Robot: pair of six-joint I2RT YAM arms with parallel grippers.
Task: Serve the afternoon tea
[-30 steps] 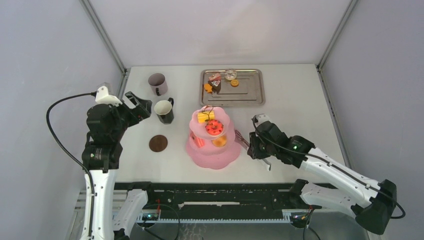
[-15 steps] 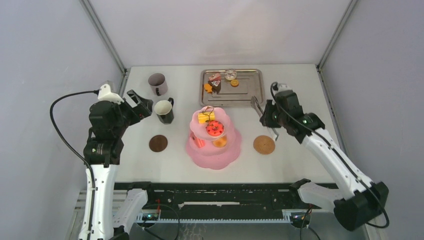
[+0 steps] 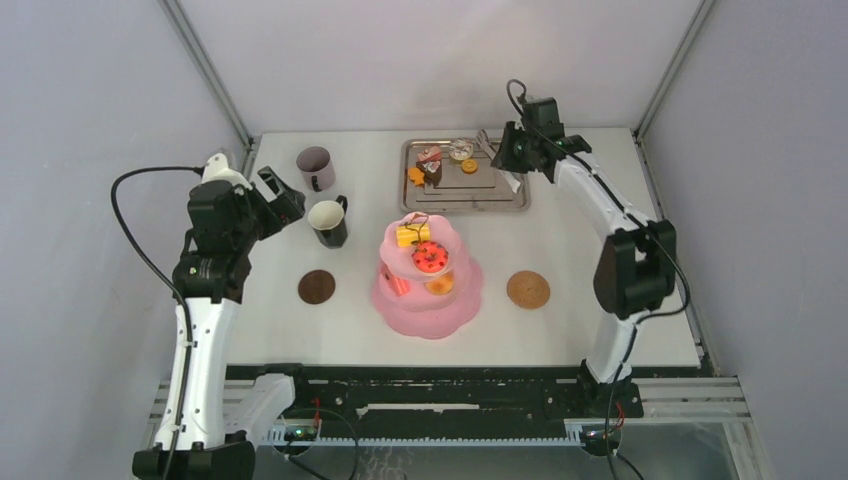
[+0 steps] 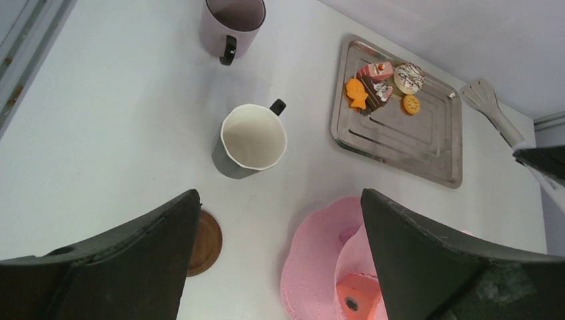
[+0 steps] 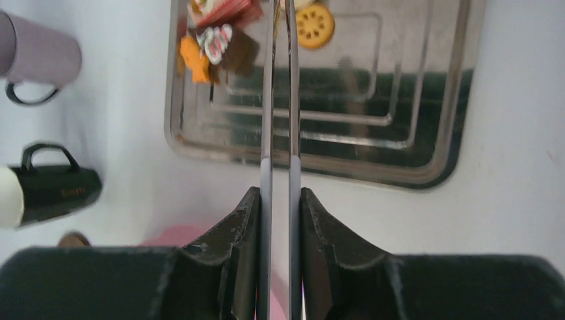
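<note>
right jaws pinched tongs above tray, upper centre | left jaws spread over black mug | risk: the nearly closed tongs could scatter cakes

There stood one black mug and one mauve mug, two coasters, one tray holding five little cakes, one pink stand holding four more, and one pair of tongs.
</note>
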